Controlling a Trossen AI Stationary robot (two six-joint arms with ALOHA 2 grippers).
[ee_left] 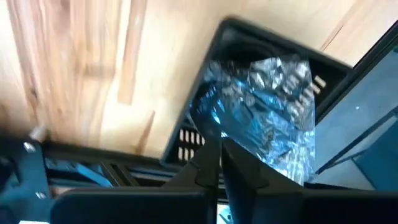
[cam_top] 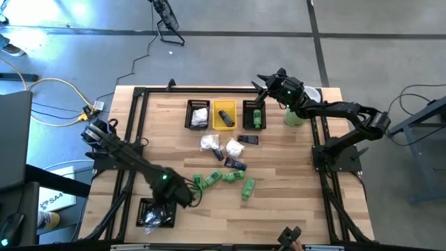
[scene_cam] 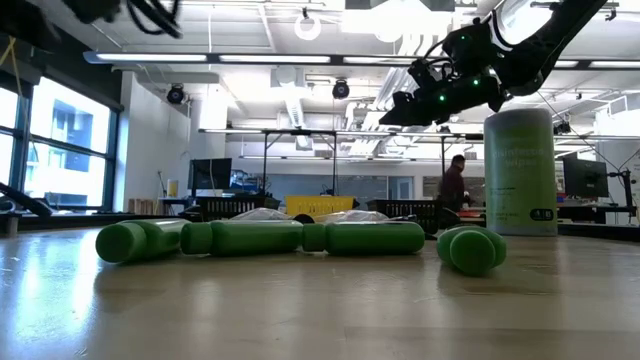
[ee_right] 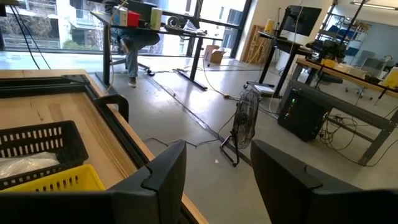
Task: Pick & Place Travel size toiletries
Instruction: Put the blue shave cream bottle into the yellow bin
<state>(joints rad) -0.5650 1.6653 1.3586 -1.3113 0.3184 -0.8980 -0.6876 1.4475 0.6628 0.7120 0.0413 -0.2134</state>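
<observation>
**Bright room, soft wrist view**

Ceiling strip lights [scene_cam: 180, 57] and tall windows [ee_right: 56, 25] light the room evenly. The table [scene_cam: 300, 310] shows pale glare along its near edge. The left wrist view is smeared, possibly by motion; its crinkly packet [ee_left: 267, 106] glints blue-white.

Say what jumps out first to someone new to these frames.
The bright green bottles lying in a loose cluster on the near-middle of the wooden table stand out first. At the far edge sit three small bins in a row, the yellow bin in the middle. The left end effector is shut over a black bin holding crinkly packets at the near-left corner.
</observation>
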